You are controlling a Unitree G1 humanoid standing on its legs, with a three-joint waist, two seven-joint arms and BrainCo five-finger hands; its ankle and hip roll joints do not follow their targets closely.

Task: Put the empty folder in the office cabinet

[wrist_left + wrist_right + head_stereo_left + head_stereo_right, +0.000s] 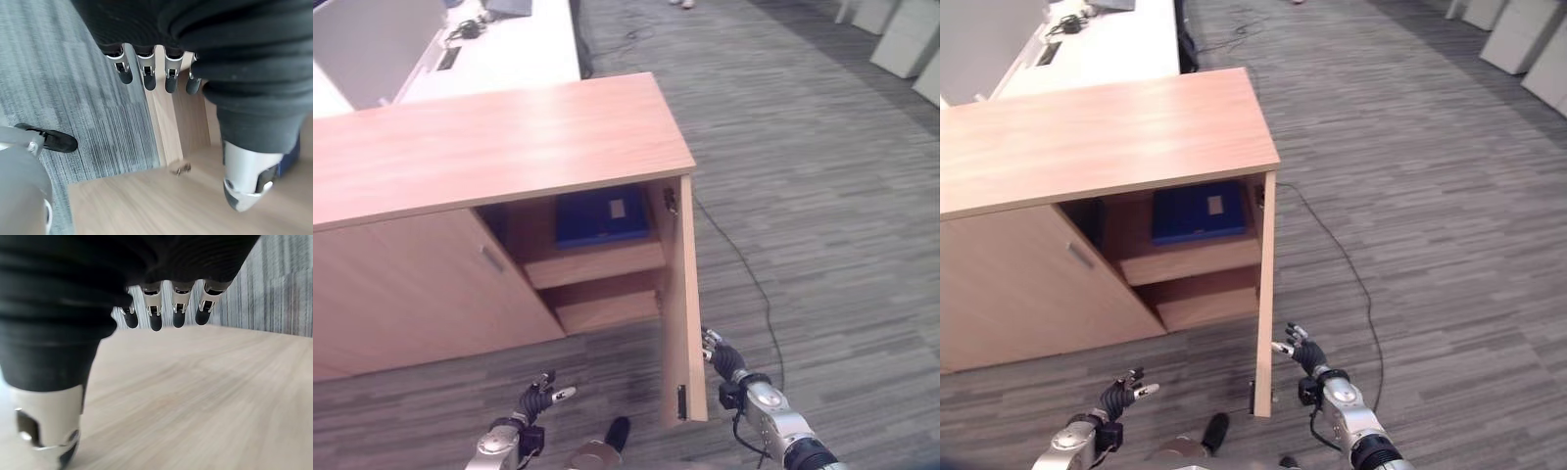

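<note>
The left robot hand (pixel 540 399) hangs low in front of the cabinet (pixel 489 147), fingers relaxed and holding nothing. The blue folder (pixel 600 216) lies flat on the upper shelf (pixel 597 262), inside the open bay. The door (pixel 683 304) stands wide open. The right robot hand (pixel 1302 352), fingers straight and empty, sits just beside the door's outer face. Placement appears complete; the next move likely calls for pushing the door closed.
</note>
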